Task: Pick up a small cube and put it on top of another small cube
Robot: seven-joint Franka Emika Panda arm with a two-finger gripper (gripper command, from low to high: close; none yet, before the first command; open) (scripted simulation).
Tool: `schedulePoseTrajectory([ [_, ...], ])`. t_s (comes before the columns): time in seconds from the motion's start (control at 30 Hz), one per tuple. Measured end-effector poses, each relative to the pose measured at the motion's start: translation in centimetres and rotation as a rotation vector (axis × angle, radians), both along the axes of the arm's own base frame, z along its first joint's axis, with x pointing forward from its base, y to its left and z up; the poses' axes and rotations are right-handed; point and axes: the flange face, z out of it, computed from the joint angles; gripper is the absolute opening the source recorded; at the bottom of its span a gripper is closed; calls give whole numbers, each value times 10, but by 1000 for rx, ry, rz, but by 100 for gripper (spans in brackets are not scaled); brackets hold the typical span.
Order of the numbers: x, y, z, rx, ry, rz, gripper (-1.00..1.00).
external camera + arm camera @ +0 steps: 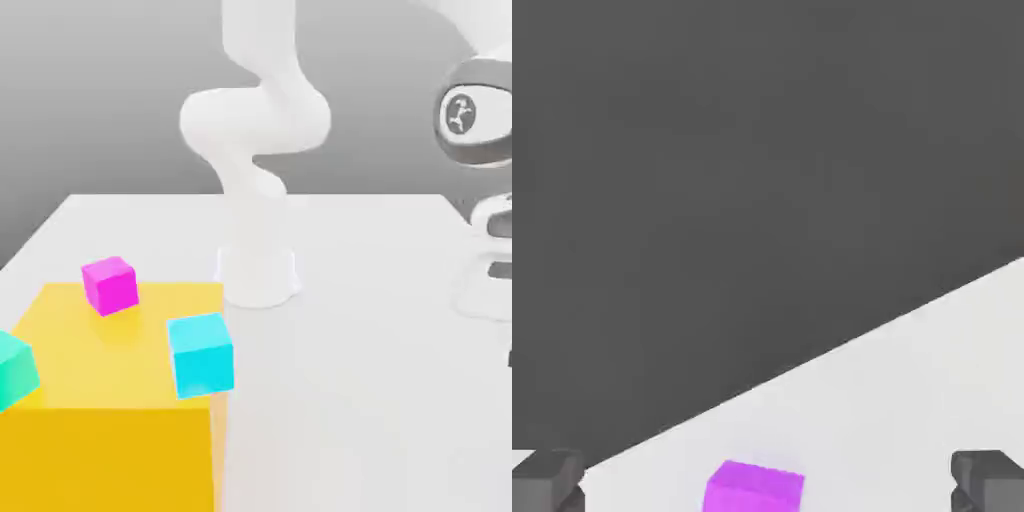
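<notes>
In the hand view a small violet-purple cube point(755, 488) rests on the white table point(932, 380), close to the table's edge where the dark floor begins. My gripper point(768, 492) is open, its two dark fingertips point(547, 480) standing wide apart on either side of the cube without touching it. In the exterior view a pinker magenta cube point(109, 284) and a cyan cube point(201, 354) sit on a large yellow block point(110, 430).
A teal-green cube point(14, 368) lies at the yellow block's edge on the exterior view's left. The arm's white base point(258, 272) stands mid-table behind the block. Upper arm links point(478, 115) hang over the exterior view's right.
</notes>
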Motion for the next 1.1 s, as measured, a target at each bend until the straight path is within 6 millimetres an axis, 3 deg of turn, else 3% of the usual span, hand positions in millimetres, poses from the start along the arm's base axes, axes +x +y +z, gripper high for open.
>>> schedulePoseTrajectory([
  [0.17, -26, 43, -89, -25, 105, -79, 0],
  [0.27, -30, 48, -138, -31, 118, -91, 0],
  [0.3, -31, 48, -152, -31, 118, -91, -100],
  [0.5, -31, 49, -159, -29, 117, -91, -100],
  [0.57, -31, 49, -144, -30, 118, -92, -100],
  [0.67, -29, 48, -105, -33, 120, -87, -100],
  [0.73, -15, 36, -96, -52, 130, -62, -100],
  [0.93, 35, -39, -59, -96, 162, 6, -100],
  [1.1, 65, -110, -23, -103, 200, 63, -100],
])
